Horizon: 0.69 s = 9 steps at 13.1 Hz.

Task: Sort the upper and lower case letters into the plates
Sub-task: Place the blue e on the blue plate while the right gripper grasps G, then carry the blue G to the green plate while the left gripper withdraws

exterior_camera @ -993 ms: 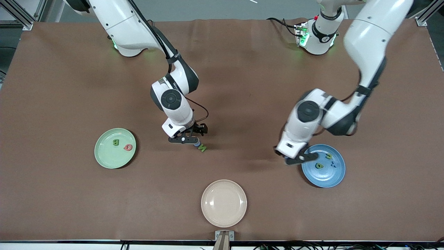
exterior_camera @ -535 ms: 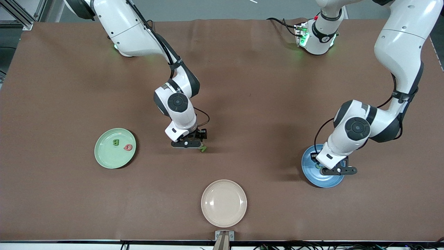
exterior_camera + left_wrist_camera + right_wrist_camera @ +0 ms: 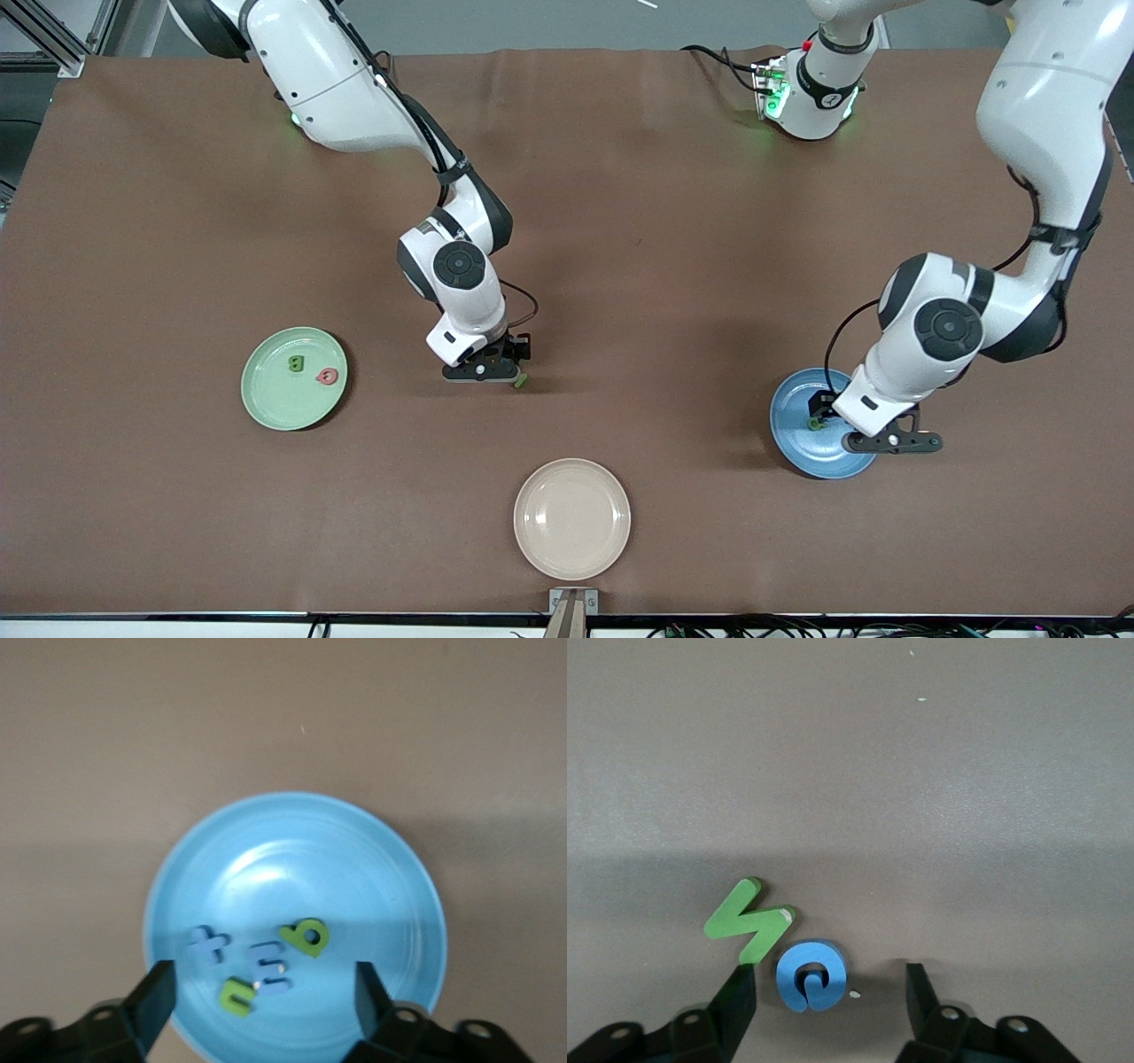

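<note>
With our right gripper [image 3: 824, 992] open and empty astride the blue G [image 3: 811, 976], the green N [image 3: 749, 921] close by at G's ten o'clock risks snagging; left gripper [image 3: 264, 992] gapes, empty, over the blue plate [image 3: 372, 868].

This looks like a robot lab. Two big white robot arms [image 3: 372, 115] are fixed to a wide table [image 3: 620, 221] with a brown cover. Metal frame bars [image 3: 44, 35] stand at the corners, and cables [image 3: 797, 629] hang along the edge.
</note>
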Motion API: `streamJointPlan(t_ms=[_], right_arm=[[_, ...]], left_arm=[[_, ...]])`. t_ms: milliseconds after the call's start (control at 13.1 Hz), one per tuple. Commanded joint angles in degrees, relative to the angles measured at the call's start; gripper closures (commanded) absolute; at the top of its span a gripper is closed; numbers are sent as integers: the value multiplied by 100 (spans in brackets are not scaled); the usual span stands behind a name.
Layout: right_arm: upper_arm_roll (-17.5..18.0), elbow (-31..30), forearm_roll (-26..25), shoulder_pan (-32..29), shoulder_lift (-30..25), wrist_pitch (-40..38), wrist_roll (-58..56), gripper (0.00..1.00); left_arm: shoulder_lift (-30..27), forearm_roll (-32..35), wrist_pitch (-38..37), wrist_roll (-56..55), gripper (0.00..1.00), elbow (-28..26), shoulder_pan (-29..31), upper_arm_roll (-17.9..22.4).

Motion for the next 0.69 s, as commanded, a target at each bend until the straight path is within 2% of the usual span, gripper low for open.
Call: streamJointPlan(t_ms=[0,229,382,611], right_arm=[[-56,70,-235,46,45,14,146,32],[-56,52,-236,2,45,23,146,46],[-56,35,-235,-16,54,32,155,49],[-56,17,-227,-33,89,146,155,49]], left_arm=[[-718,-121,-934,65,0,306,31,-151],[-904,-1401,-2234,65,0,1209,31,-266],[-1017,-1520,-2938,134,0,1555,31,-380],[-1562,-1668,-3283,871,0,1582,179,-389]])
